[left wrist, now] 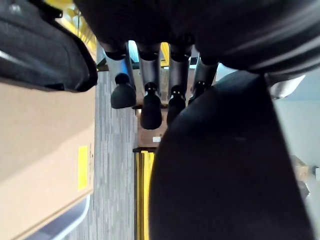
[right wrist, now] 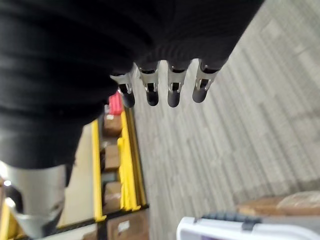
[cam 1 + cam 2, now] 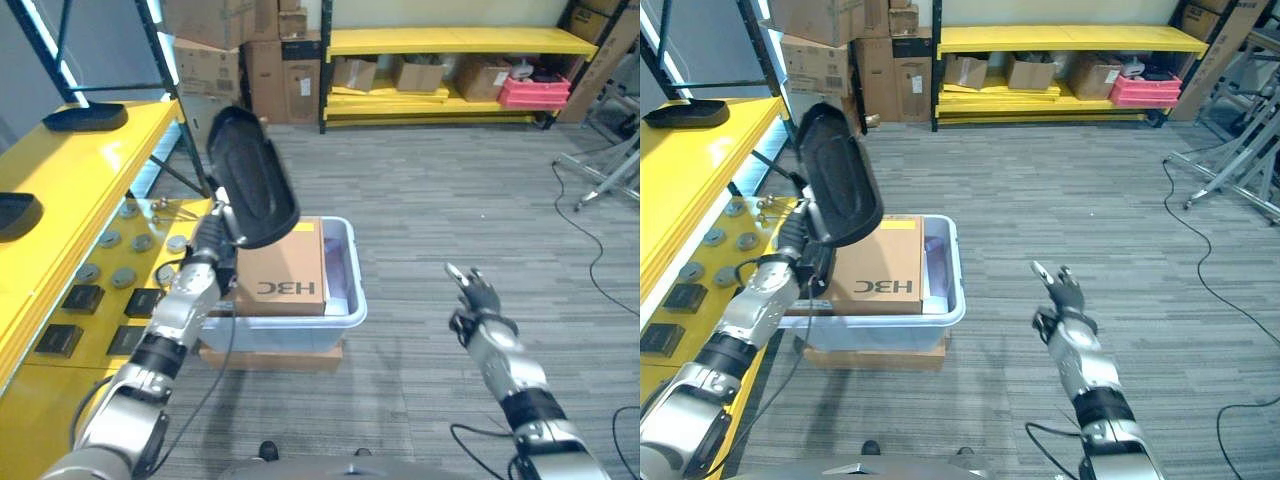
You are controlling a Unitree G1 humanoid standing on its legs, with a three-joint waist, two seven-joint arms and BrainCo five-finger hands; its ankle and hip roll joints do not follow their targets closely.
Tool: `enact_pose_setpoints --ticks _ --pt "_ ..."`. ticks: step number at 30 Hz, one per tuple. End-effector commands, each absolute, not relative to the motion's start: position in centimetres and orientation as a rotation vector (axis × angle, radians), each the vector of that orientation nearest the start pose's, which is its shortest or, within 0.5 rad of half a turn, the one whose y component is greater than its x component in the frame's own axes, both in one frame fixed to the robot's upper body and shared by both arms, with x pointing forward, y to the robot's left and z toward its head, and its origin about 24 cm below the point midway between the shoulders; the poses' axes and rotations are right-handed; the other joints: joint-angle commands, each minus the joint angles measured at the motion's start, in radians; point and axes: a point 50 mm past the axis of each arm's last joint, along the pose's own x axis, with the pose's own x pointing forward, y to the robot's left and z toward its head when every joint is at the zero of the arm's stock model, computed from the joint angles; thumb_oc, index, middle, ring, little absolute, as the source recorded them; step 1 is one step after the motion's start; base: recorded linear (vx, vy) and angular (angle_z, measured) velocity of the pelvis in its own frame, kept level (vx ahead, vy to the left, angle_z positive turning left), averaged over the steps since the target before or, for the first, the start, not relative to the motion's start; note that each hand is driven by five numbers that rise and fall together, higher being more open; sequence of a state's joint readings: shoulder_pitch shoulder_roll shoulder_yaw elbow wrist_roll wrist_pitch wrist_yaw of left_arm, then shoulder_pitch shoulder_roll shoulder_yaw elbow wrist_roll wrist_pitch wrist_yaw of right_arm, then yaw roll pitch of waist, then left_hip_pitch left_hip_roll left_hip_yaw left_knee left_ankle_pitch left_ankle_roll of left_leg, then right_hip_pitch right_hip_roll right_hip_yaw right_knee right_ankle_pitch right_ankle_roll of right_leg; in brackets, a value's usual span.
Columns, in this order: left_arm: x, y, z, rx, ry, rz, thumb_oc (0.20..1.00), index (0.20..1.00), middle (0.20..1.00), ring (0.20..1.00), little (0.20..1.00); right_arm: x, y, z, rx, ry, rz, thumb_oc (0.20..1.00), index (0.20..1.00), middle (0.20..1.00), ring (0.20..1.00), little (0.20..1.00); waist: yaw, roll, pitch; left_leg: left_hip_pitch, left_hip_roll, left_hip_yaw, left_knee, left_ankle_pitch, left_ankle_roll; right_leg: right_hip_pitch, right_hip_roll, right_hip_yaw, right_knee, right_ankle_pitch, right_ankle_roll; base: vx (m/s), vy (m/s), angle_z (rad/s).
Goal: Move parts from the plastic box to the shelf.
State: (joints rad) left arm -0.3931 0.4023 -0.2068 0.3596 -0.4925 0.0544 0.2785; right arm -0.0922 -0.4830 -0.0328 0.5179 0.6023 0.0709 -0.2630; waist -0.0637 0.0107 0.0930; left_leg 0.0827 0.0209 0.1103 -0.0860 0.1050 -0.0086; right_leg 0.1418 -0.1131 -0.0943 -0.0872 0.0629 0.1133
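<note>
Left hand [image 3: 212,243] grips black part [image 3: 250,176] above plastic box [image 3: 345,312]

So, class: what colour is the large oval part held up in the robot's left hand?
Black: the large oval plastic part in the left hand shows best in the left eye view.

- The left hand [image 3: 222,232] holds a big black part [image 3: 250,178] up in the air, above the plastic box [image 3: 343,305]; the part stands tall over the far left corner of the box.
- A cardboard box [image 3: 285,266] sits in the plastic box and takes up most of it — just a thin gap is left on the right side.
- The top shelf has two black parts [image 3: 85,117] on it; bare yellow room lies between them.
- The right hand [image 3: 476,296] hangs over bare grey floor [image 3: 430,210] — lots of room all around it.
</note>
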Motion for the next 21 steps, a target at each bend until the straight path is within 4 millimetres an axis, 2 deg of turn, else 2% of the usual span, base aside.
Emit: enact_pose_setpoints --ticks 1,5,8,9,10,11,13,15,16,17,19,21 --pt "33.0 21.4 11.6 -0.003 -0.201 0.207 0.200 0.200 0.200 0.200 0.200 23.6 -30.4 -2.5 0.132 0.416 -0.525 1.000 1.000 1.000 1.000 1.000 0.038 -0.013 -0.042 0.019 -0.019 -0.051 0.006 -0.090 0.002 -0.061 -0.021 -0.066 0.015 0.023 0.030 0.00 0.000 0.00" --pt "30.5 24.7 11.7 0.027 -0.260 0.342 0.200 0.200 0.200 0.200 0.200 18.4 -29.7 -7.7 0.162 0.635 -0.590 1.000 1.000 1.000 1.000 1.000 0.054 -0.012 -0.038 0.010 -0.033 -0.071 0.002 -0.090 0.010 -0.066 -0.030 -0.073 0.025 0.021 0.030 0.00 0.000 0.00" --pt "28.9 26.5 11.8 0.029 -0.288 0.419 0.200 0.200 0.200 0.200 0.200 15.5 -28.7 -10.2 0.148 0.795 -0.582 1.000 1.000 1.000 1.000 1.000 0.069 -0.009 -0.035 0.002 -0.046 -0.089 -0.001 -0.089 0.018 -0.071 -0.038 -0.081 0.036 0.017 0.034 -0.01 0.018 0.01" --pt "27.3 28.1 11.8 0.059 -0.314 0.498 0.200 0.200 0.200 0.200 0.200 12.5 -27.5 -12.4 0.123 0.960 -0.538 1.000 1.000 1.000 1.000 1.000 0.087 -0.005 -0.030 -0.008 -0.060 -0.115 -0.001 -0.089 0.025 -0.077 -0.046 -0.086 0.052 0.011 0.038 -0.03 0.058 0.05" --pt "26.7 28.7 11.8 0.082 -0.325 0.526 0.200 0.200 0.200 0.200 0.200 11.2 -27.2 -13.2 0.096 1.022 -0.516 1.000 1.000 1.000 1.000 1.000 0.095 -0.003 -0.028 -0.015 -0.067 -0.131 -0.001 -0.089 0.029 -0.079 -0.048 -0.083 0.060 0.007 0.039 -0.03 0.048 0.10" --pt "26.5 28.9 11.8 0.091 -0.327 0.538 0.200 0.200 0.200 0.200 0.200 10.6 -27.0 -13.6 0.085 1.061 -0.495 1.000 1.000 1.000 1.000 1.000 0.097 -0.002 -0.027 -0.018 -0.070 -0.139 -0.001 -0.088 0.031 -0.082 -0.048 -0.081 0.065 0.004 0.039 -0.02 0.024 0.18" --pt "25.7 29.6 11.7 0.122 -0.335 0.569 0.200 0.200 0.200 0.200 0.200 7.6 -26.1 -15.1 0.046 1.199 -0.421 1.000 1.000 1.000 1.000 1.000 0.106 0.003 -0.022 -0.032 -0.083 -0.183 -0.001 -0.085 0.039 -0.092 -0.035 -0.054 0.083 -0.011 0.034 -0.03 0.022 0.32" --pt "25.8 29.6 11.5 0.133 -0.341 0.560 0.200 0.200 0.200 0.200 0.200 5.1 -25.7 -15.9 0.022 1.284 -0.380 1.000 1.000 1.000 1.000 1.000 0.097 0.008 -0.018 -0.040 -0.095 -0.252 -0.001 -0.081 0.048 -0.100 0.004 0.015 0.109 -0.034 0.015 -0.01 0.014 0.46" --pt "25.8 29.6 11.5 0.130 -0.343 0.560 0.200 0.200 0.200 0.200 0.200 4.7 -25.6 -16.0 0.019 1.306 -0.360 1.000 1.000 1.000 1.000 1.000 0.093 0.009 -0.021 -0.047 -0.098 -0.268 -0.001 -0.077 0.049 -0.107 0.013 0.030 0.113 -0.036 0.011 0.01 0.013 1.17" --pt "26.1 29.4 11.4 0.114 -0.346 0.542 0.200 0.200 0.200 0.200 0.200 3.1 -25.2 -16.4 0.014 1.356 -0.340 1.000 1.000 1.000 1.000 1.000 0.089 0.012 -0.018 -0.055 -0.111 -0.329 -0.001 -0.067 0.051 -0.112 0.048 0.081 0.125 -0.046 -0.003 0.00 0.013 1.74" --pt "26.1 29.5 11.4 0.082 -0.348 0.563 0.200 0.200 0.200 0.200 0.200 2.4 -24.9 -16.6 -0.030 1.390 -0.297 1.000 1.000 1.000 1.000 1.000 0.100 0.013 -0.012 -0.068 -0.118 -0.387 -0.001 -0.048 0.041 -0.114 0.072 0.082 0.126 -0.055 -0.016 -0.03 -0.015 1.85" --pt "25.5 30.0 11.2 0.050 -0.347 0.595 0.200 0.200 0.200 0.200 0.200 2.5 -25.4 -16.6 -0.042 1.420 -0.262 1.000 1.000 1.000 1.000 1.000 0.124 0.015 -0.002 -0.082 -0.112 -0.413 -0.001 -0.031 0.029 -0.112 0.083 0.066 0.122 -0.061 -0.026 -0.07 -0.036 1.69"
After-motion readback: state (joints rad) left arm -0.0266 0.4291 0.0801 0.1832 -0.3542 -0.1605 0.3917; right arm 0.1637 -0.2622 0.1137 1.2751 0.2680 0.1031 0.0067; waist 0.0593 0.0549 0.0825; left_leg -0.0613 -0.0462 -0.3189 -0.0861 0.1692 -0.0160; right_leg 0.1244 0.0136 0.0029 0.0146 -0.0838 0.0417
